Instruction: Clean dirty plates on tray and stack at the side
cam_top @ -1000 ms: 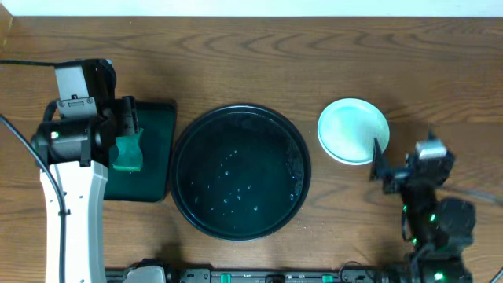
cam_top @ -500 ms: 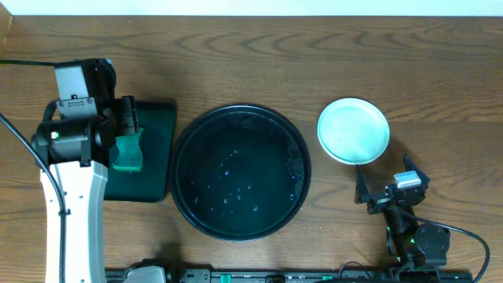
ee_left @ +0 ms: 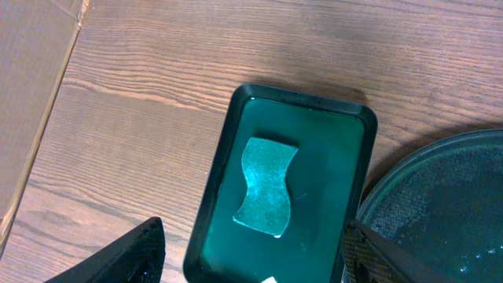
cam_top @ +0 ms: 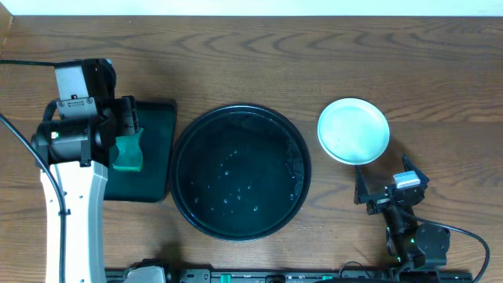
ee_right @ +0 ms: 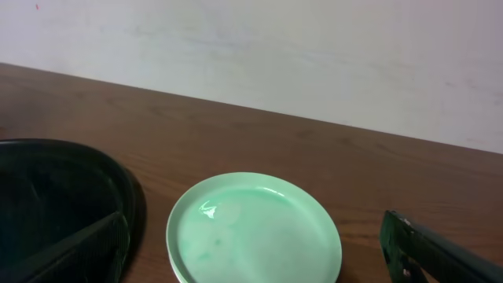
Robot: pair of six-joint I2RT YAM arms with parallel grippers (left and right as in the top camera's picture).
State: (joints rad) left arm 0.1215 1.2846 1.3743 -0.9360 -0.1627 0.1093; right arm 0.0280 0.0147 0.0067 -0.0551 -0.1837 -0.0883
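Eyes on the plates (cam_top: 353,130): piled right of the tray (cam_top: 177,169), on bare tabletop (cam_top: 259,63), close to the rim yet not touching. Mint-green on top, with a second rim peeking out underneath in the right wrist view; cannot count the pile beyond that. Looks glossy and hard, probably light melamine or ceramic, so stiff, slick under the jaws and likely to chip if dropped. Shallow and flat to the wood, so no getting underneath. Best to pinch across the raised lip, one jaw inside and one outside, at the near edge facing the right gripper (cam_top: 383,182). Faint greenish haze on the top face, too pale to call a smear. Nothing in the tray but droplets, so judging the job about finished.

Hovering just near of the pile, that right gripper, jaws spread wide and holding nothing. Plenty of open wood far and right of the pile, with only the tray rim crowding the left. Over on the left, above the small green tray (ee_left: 330,173): the left gripper (ee_left: 253,226), jaws wide too and empty, with the sponge (ee_left: 266,187) lying flat inside below. Well apart from the pile, no clash in sight.
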